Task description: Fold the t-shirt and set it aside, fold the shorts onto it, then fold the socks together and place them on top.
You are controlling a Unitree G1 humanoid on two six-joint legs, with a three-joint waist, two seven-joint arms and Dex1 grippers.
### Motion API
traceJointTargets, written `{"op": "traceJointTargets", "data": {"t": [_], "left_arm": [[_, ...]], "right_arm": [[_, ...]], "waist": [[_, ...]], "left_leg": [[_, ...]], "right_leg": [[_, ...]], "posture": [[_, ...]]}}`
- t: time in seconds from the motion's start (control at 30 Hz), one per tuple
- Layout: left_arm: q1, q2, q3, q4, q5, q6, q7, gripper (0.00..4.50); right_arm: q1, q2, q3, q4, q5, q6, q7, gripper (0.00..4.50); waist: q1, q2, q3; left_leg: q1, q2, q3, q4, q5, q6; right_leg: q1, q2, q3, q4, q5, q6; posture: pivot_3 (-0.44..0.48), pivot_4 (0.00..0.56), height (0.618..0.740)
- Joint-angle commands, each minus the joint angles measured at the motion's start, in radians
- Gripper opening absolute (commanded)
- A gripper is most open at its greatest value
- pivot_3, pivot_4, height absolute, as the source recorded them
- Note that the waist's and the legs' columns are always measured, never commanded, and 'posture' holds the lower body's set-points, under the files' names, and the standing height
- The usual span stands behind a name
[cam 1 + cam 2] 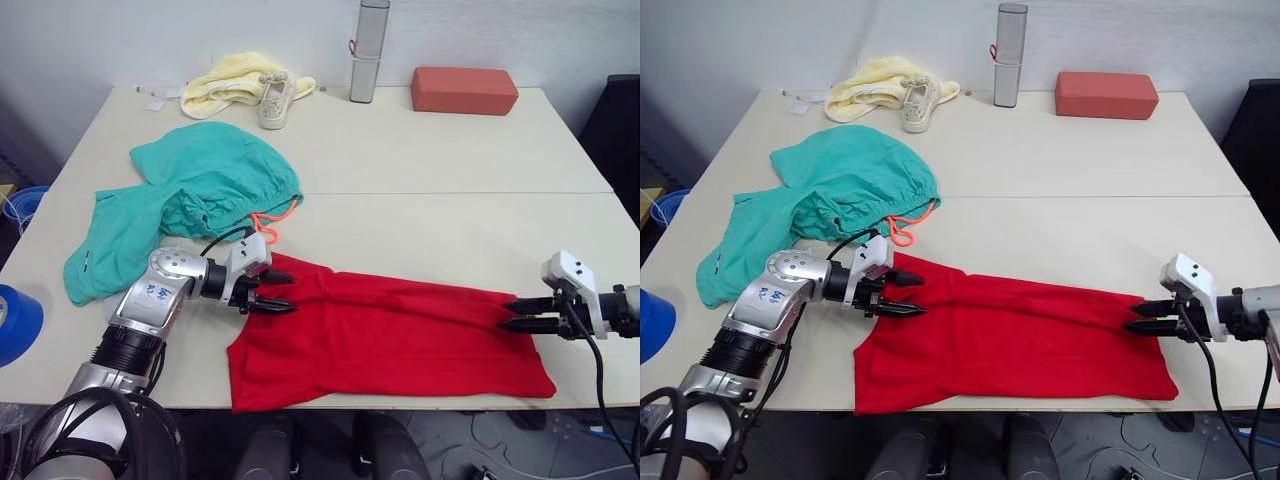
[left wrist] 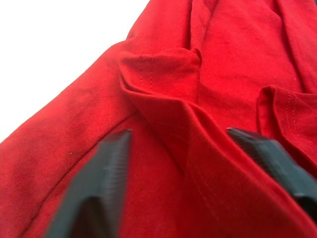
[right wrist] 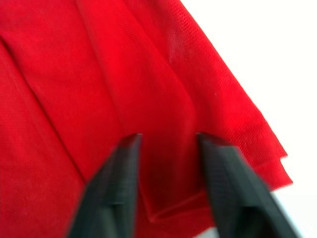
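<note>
T-shirt (image 1: 390, 335) lies half-folded, a long band at the table's (image 1: 450, 160) six-o'clock edge; left claw (image 1: 272, 291) and right claw (image 1: 522, 313) gape at either end. Pinch every layer together before lifting; keep both ends level.

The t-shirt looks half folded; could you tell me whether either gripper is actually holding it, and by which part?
Neither holds the t-shirt. Left gripper and right gripper hover open at its opposite ends.

Cream table (image 1: 420, 160), red t-shirt (image 1: 400, 335), teal shorts (image 1: 190, 190), yellow cloth (image 1: 225, 85), sneaker (image 1: 275, 100), red block (image 1: 463, 90), grey canister (image 1: 368, 50)
</note>
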Motion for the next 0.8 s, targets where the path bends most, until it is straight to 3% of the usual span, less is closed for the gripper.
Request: {"op": "traceJointTargets", "data": {"t": [0.03,0.07,0.2,0.43,0.8], "left_arm": [[-0.010,-0.001,0.005,-0.001,0.008,-0.022,0.003,1.56],[-0.010,-0.001,0.007,0.003,0.009,-0.027,0.003,1.26],[-0.006,-0.012,0.024,0.012,-0.002,-0.061,0.010,0.01],[0.053,-0.005,0.060,0.027,-0.010,-0.261,-0.035,0.01],[0.125,-0.008,0.093,0.120,0.013,-0.640,-0.047,0.01]], "right_arm": [[-0.010,0.010,-0.025,-0.007,0.007,-0.028,0.004,0.29],[-0.007,0.015,-0.040,-0.011,0.018,-0.039,0.005,0.00],[0.012,0.035,-0.099,-0.028,0.054,-0.112,0.007,0.00],[0.076,0.087,-0.198,-0.020,0.055,-0.451,0.013,0.00],[0.177,0.106,-0.228,0.066,0.050,-0.785,0.045,0.00]], "waist": [[0.000,0.000,0.000],[0.000,0.000,0.000],[0.002,0.000,0.000],[0.000,0.000,0.000],[-0.001,0.000,0.000]], "left_leg": [[0.000,0.000,0.000,0.000,0.000,0.000],[0.000,0.000,0.000,0.000,0.000,0.000],[0.000,0.000,0.000,0.000,0.000,0.000],[0.000,0.000,0.001,0.000,0.000,0.000],[0.001,0.000,0.001,0.000,0.000,0.000]], "right_leg": [[0.000,0.000,0.000,0.000,0.000,0.000],[0.000,0.000,0.000,0.000,0.000,0.000],[0.000,0.000,0.000,0.000,0.000,0.000],[0.000,0.001,0.000,0.000,0.000,0.000],[0.000,0.000,0.000,0.000,0.000,0.000]], "posture": [[0.000,0.150,0.740],[0.000,0.150,0.740],[0.000,0.150,0.740],[0.000,0.150,0.740],[0.000,0.150,0.740]]}}
